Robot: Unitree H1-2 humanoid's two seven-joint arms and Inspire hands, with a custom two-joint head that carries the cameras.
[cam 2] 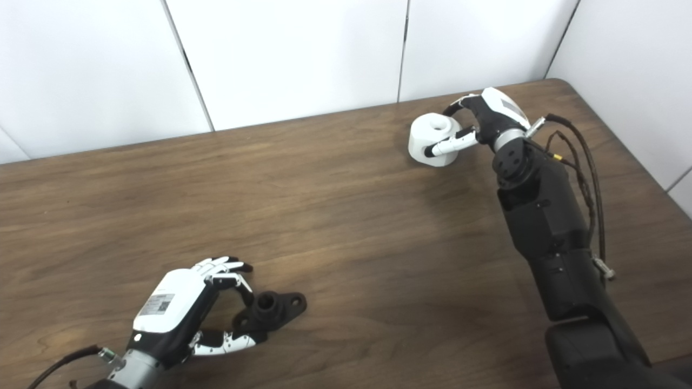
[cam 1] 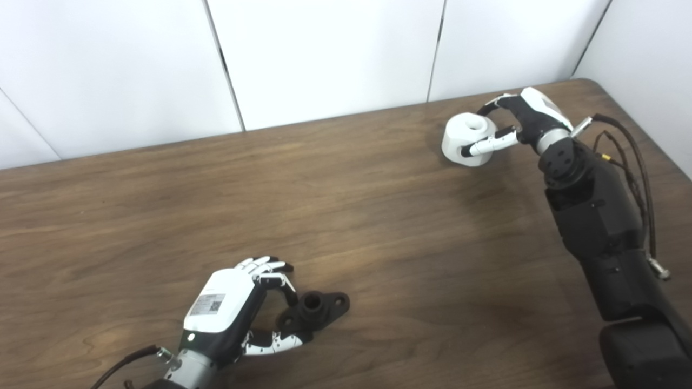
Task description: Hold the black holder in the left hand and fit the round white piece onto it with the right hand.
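Label on the left hand [cam 1: 227, 308] is showing an unreadable code; fingers are curling around the holder [cam 1: 316, 309]. Right hand [cam 1: 521, 121] is grasping the white piece [cam 1: 467, 138].

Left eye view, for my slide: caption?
Left hand closing around black holder; right hand grips white piece.

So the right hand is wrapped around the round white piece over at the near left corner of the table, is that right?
Not quite. The right hand does wrap the round white piece, but near the table's far right corner, as the left eye view shows.
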